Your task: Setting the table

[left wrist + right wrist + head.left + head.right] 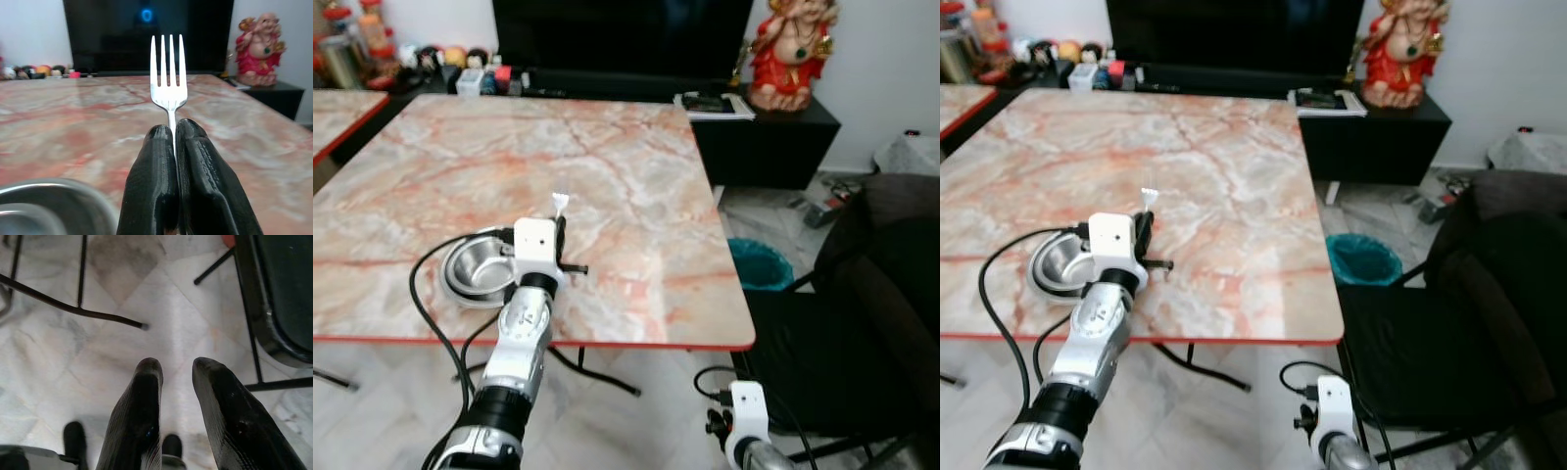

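While the left gripper (175, 134) clamped a fork (168, 73) upright over the marble table (607, 166) beside a steel bowl (475, 269), the right gripper (177, 369) hung parted above the floor (146, 293).

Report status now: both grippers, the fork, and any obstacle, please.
Left gripper shut on fork, above table beside steel bowl. Right gripper open, idle over floor. Nothing in the way.

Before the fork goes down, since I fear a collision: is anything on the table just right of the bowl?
Nothing visible: the marble table lies bare beside the steel bowl, under the fork in the left gripper.
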Available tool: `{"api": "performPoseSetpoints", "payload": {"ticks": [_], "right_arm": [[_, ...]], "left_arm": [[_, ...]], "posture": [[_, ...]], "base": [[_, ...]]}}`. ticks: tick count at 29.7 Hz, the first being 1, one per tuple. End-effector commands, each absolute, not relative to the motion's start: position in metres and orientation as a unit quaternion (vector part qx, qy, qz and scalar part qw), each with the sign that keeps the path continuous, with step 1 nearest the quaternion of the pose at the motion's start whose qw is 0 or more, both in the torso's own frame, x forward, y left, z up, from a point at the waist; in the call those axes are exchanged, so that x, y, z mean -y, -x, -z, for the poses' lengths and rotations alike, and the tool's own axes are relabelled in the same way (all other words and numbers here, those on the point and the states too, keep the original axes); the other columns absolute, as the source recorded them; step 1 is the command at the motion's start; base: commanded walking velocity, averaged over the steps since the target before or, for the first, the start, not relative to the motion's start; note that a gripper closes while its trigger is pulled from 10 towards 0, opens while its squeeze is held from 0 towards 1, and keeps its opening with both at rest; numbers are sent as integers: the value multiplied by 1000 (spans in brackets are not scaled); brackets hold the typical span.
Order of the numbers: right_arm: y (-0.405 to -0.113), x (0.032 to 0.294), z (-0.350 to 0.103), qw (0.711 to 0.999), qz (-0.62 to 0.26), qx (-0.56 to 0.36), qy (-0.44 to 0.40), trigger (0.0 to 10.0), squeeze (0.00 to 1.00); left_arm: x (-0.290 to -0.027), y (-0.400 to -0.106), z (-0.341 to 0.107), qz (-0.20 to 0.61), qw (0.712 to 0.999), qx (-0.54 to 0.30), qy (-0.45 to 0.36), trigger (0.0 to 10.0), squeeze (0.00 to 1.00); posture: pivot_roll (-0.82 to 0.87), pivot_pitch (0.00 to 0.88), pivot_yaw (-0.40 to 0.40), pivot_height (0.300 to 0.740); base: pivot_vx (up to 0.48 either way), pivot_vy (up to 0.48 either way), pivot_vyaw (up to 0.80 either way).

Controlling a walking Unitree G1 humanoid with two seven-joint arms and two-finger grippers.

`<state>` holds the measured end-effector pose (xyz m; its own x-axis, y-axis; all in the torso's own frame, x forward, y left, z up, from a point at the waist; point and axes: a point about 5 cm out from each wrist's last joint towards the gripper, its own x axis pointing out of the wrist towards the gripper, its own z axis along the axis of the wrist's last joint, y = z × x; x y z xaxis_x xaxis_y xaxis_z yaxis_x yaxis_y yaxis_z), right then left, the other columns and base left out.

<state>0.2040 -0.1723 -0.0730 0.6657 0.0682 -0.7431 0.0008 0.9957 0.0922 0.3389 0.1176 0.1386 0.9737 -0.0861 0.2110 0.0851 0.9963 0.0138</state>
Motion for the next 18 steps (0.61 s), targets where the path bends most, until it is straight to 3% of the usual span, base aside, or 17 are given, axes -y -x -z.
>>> {"api": "performPoseSetpoints", "payload": {"ticks": [1,7,18], "right_arm": [[-209,169,70,916,-26,-399,-45,10000,0],[-208,169,71,914,-32,-403,-31,10000,0],[-206,169,72,914,-31,-404,-34,10000,0]], "left_arm": [[-119,-340,-138,41,994,105,-6,10000,0],[-117,-339,-139,46,993,107,-6,10000,0],[-104,-336,-133,58,995,83,-13,10000,0]], "posture": [[-14,0,-75,705],[-12,0,-76,705],[-13,0,-74,705]], "base": [[315,0,0],[313,0,0],[0,0,0]]}}
